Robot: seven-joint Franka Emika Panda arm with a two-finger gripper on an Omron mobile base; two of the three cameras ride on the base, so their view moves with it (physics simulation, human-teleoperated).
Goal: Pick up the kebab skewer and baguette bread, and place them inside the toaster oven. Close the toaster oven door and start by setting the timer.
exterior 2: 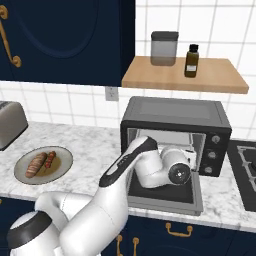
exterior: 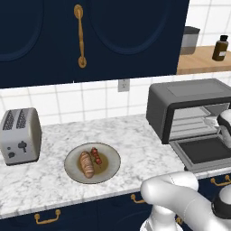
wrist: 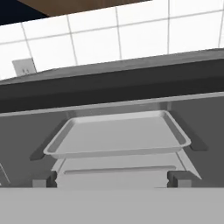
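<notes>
The toaster oven (exterior 2: 175,135), a dark grey box at centre right of the right base view, is shown with its door (exterior 2: 167,192) dropped flat toward the viewer, presumably so food can be passed in. A shallow metal tray (wrist: 116,135) with rounded corners is seen inside in the hand view. The fingers (wrist: 113,177), at the bottom of that view, are spread wide and hold nothing. The ridged tan baguette (exterior: 86,164) and the red-brown kebab skewer (exterior: 96,155) are left side by side on a round plate (exterior: 113,168) at lower centre, on the marbled tabletop (exterior: 131,140). A silver toaster (exterior: 19,135) is placed at the left.
</notes>
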